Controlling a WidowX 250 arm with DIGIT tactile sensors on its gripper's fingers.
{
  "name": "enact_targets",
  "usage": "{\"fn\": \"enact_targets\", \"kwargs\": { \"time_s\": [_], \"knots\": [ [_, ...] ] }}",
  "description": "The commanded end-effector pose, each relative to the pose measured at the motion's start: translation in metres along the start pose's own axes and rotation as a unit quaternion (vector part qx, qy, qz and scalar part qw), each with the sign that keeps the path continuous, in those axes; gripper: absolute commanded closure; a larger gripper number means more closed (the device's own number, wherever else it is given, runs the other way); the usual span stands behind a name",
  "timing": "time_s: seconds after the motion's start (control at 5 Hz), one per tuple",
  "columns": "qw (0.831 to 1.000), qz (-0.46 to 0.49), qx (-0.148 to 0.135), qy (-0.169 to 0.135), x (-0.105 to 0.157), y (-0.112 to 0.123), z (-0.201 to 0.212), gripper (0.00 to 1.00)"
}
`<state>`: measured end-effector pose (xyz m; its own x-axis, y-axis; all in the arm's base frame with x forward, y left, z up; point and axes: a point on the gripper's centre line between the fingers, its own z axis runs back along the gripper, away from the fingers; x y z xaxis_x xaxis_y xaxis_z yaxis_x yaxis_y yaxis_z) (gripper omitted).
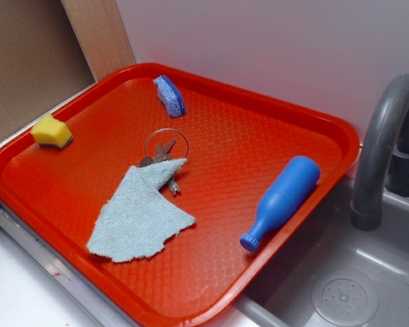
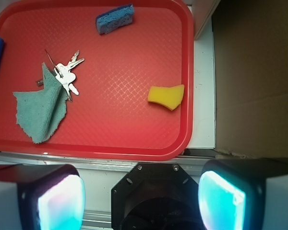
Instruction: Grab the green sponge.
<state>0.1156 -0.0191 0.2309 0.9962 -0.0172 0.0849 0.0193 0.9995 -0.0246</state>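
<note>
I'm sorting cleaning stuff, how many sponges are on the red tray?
2: the green sponge, yellow foam by one tray edge, and the blue sponge near the far rim. None seem hidden.

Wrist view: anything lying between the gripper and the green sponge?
No. Between the gripper and the green sponge the wrist view shows only bare red tray floor and rim.

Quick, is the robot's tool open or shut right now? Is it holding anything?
Tool: open and empty, pads wide apart, off the edge of the red tray; the green sponge is untouched.
</note>
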Motion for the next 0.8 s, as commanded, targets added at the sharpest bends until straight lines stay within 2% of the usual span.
{"fn": "enact_targets", "kwargs": {
  "time_s": [0.0,0.2,0.4,0.6],
  "knots": [
    [0.964,-0.243,0.075,-0.08,0.035,0.03,-0.041,0.0],
    [0.926,-0.362,0.065,-0.089,0.036,0.03,-0.058,0.0],
    [0.882,-0.464,0.071,-0.041,0.042,0.032,-0.088,0.0],
    [0.882,-0.464,0.08,-0.009,0.052,0.036,-0.108,0.0]
  ]
}}
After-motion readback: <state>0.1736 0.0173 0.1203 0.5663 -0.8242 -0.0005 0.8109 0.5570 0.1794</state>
